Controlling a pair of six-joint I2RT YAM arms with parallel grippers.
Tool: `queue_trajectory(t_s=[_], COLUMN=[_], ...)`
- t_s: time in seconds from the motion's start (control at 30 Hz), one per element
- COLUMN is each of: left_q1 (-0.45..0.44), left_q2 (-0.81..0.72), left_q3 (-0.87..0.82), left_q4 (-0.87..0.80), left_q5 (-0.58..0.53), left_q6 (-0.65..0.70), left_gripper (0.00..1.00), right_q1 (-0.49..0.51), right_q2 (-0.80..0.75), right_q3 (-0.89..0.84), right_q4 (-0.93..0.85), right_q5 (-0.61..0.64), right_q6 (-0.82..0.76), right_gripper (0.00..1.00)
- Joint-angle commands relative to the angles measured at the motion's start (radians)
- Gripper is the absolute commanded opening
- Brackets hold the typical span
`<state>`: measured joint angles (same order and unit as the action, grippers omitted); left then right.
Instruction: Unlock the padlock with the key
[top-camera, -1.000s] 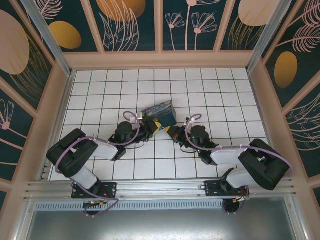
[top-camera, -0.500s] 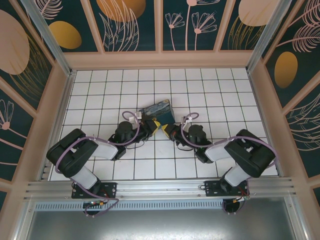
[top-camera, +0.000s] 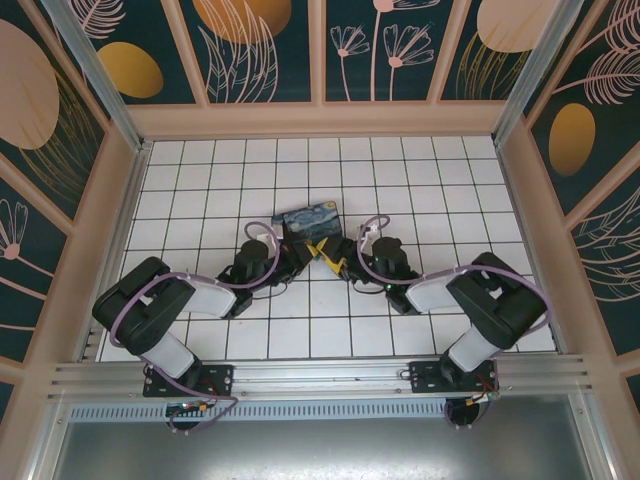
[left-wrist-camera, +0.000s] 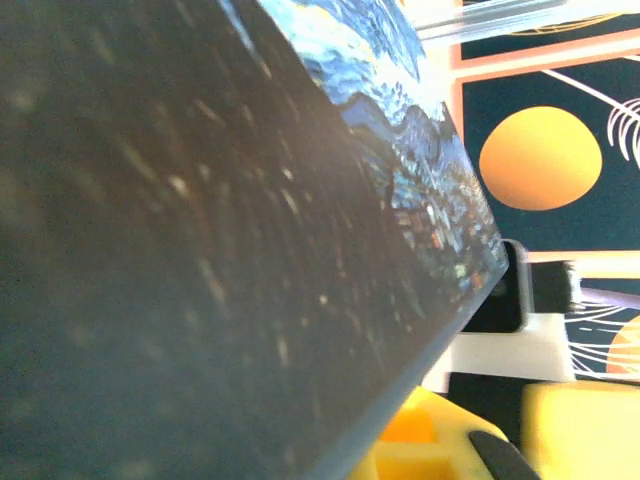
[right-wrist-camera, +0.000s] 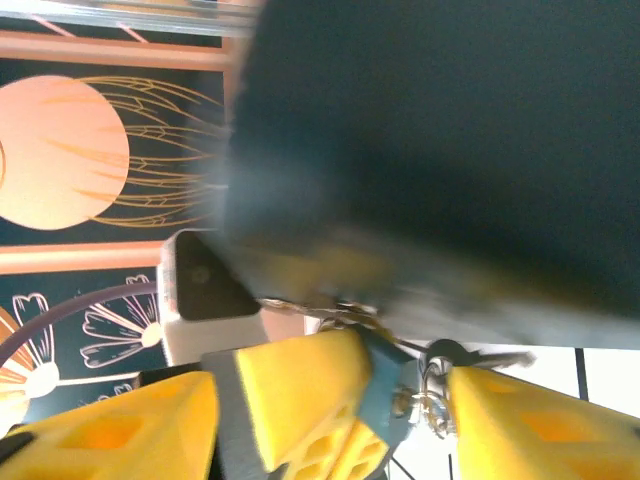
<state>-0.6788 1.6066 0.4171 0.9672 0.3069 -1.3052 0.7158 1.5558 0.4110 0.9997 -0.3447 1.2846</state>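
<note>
In the right wrist view the small bluish padlock (right-wrist-camera: 385, 385) sits between my yellow fingers (right-wrist-camera: 300, 395), with the right gripper (right-wrist-camera: 410, 372) open. A little wire ring (right-wrist-camera: 432, 400) hangs beside the padlock, and a thin grey key (right-wrist-camera: 495, 356) sticks out to the right. From above, my right gripper (top-camera: 338, 263) and left gripper (top-camera: 316, 250) meet tip to tip just in front of the Starry Night box (top-camera: 308, 220). That box (left-wrist-camera: 250, 230) blocks the left wrist view, so the left jaws are hidden.
The dark box (right-wrist-camera: 450, 130) hangs close over the right gripper's fingers. The left arm's white and black wrist block (right-wrist-camera: 195, 285) faces them from the left. White tiled floor (top-camera: 450, 190) lies open around the box, with patterned walls (top-camera: 265, 50) on three sides.
My right arm has folded in and pushed its gripper left towards the left gripper. The printed box has shifted slightly left. The left arm has barely moved.
</note>
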Motion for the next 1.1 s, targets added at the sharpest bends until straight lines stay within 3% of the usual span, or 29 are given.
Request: queue_trajectory(t_s=[0.0,0.1,0.3,0.43,0.53,0.77,1.07], left_q1=[0.012,0.026,0.039,0.045,0.049,0.059,0.066], left_q2=[0.013,0.017,0.018,0.022,0.020,0.013,0.003], left_q3=[0.034,0.040,0.065,0.095,0.107,0.121,0.149], left_q4=[-0.093,-0.112,-0.162,-0.211,-0.235,-0.282,-0.332], left_q5=[0.035,0.040,0.073,0.119,0.143,0.189,0.213], left_q6=[0.079,0.107,0.156,0.186,0.196,0.217,0.245], left_gripper=[0.00,0.00,0.00,0.00,0.00,0.00,0.00], right_q1=[0.001,0.001,0.022,0.098,0.175,0.303,0.348], right_q2=[-0.075,-0.133,-0.271,-0.291,-0.249,-0.092,-0.055], right_q3=[-0.017,-0.051,0.014,0.129,0.199,0.273,0.233], right_q4=[0.057,-0.013,-0.418,-0.692,-0.801,-0.867,-0.826], right_q5=[-0.012,0.003,0.101,0.284,0.423,0.661,0.742], right_q6=[-0.051,-0.090,-0.338,-0.562,-0.691,-0.833,-0.836], right_gripper=[0.68,0.71,0.69,0.63,0.57,0.53,0.51])
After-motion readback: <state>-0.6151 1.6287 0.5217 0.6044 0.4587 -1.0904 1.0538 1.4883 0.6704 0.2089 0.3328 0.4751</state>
